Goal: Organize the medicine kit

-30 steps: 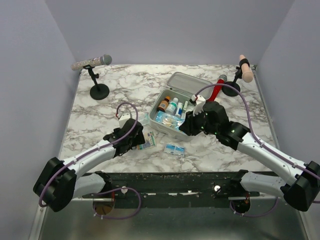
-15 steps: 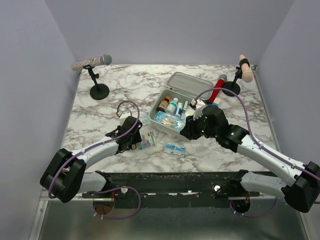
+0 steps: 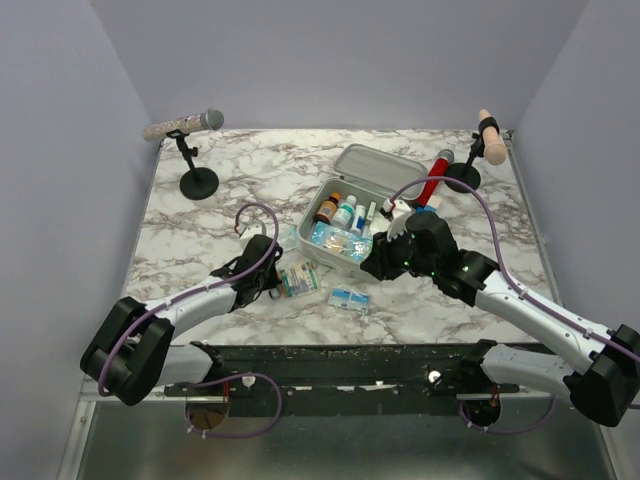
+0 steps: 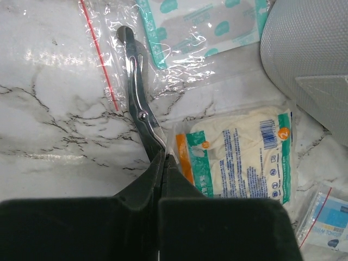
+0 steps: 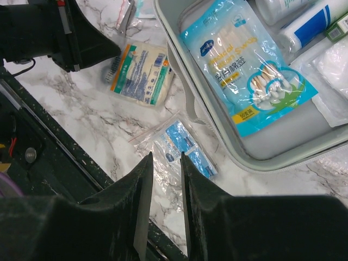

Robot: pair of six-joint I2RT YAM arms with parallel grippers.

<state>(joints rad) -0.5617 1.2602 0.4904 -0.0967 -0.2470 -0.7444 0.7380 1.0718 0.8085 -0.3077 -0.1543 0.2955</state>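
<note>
The medicine kit [image 3: 306, 240] lies open mid-table with its lid [image 3: 380, 165] hinged back; it holds bottles [image 3: 340, 210] and a blue cotton-swab pack [image 5: 247, 70]. My left gripper [image 4: 163, 157] is shut on the clear edge of a gauze pack's wrapper, beside thin metal scissors [image 4: 138, 92], which stick out forward over a clear bag of plasters [image 4: 206, 27]. The cream gauze pack [image 4: 244, 157] lies just to its right, beside the kit's wall [image 4: 310, 54]. My right gripper [image 5: 166, 155] is open and empty above a clear bag of blue packets [image 5: 182, 149], just off the kit's front rim [image 5: 217, 141].
A microphone on a black stand [image 3: 195, 150] is at the back left. A red cylinder [image 3: 432, 180] and a stand with a peach handle [image 3: 490, 140] are at the back right. The black base rail [image 3: 330, 360] runs along the near edge.
My left gripper has gone from open to shut, closing on the edge of the gauze pack's wrapper. The right gripper dropped slightly toward the near edge a second ago and has held still since.
</note>
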